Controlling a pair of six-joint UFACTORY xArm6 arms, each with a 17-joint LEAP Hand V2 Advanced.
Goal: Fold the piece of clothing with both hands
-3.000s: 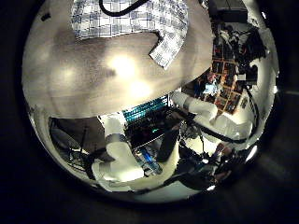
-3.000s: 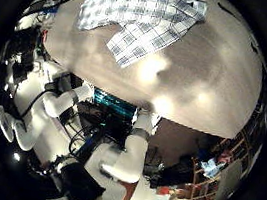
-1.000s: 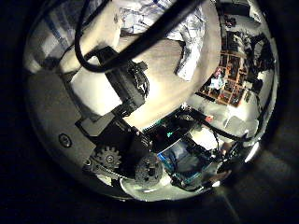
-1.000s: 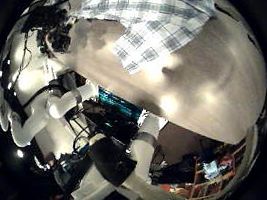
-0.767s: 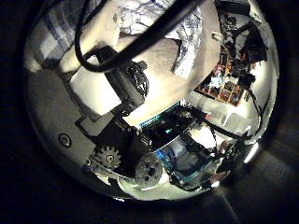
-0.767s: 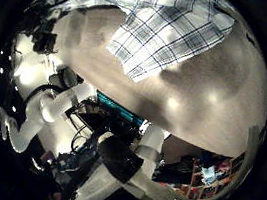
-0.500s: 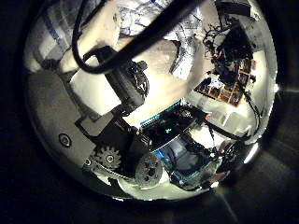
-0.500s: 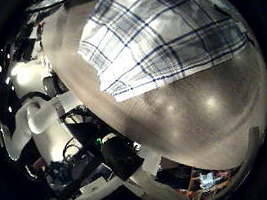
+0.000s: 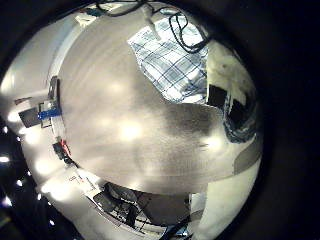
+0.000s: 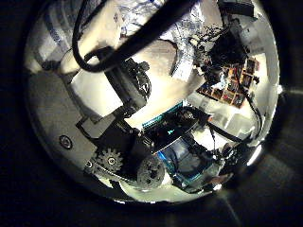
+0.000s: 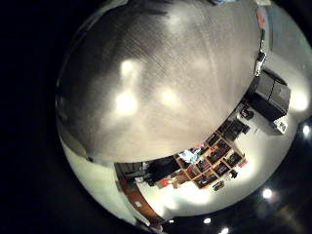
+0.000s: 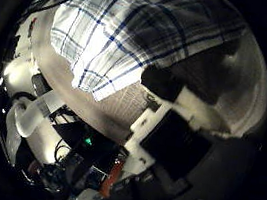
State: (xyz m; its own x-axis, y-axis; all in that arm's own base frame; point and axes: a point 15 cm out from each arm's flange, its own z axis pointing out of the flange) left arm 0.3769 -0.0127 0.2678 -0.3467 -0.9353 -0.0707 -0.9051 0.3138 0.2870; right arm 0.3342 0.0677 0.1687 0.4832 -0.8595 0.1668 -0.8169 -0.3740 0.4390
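A checked shirt (image 12: 123,38) lies on the round table (image 11: 156,88). In the right thumb side palm view it fills much of the picture, so it is close under my right hand (image 12: 185,128), whose fingers (image 12: 162,82) curl onto the cloth near its edge. In the left thumb side palm view my left hand (image 10: 118,95) has its fingers curled in front of the palm, and the shirt (image 10: 156,14) lies beyond them. The left little finger side palm view shows the shirt (image 9: 175,62) reaching to my left fingers, with cloth bunched at them.
A bare table top (image 9: 120,130) spreads under the left palm and ends in a rounded edge. A cable (image 9: 185,30) runs over the shirt there. My left hand's pale fingers with black pads are at the shirt's right side.
The right palm has come down close to the shirt, which now fills its view, and its fingers have curled into sight. The left fingers stay curled; its view has hardly shifted.
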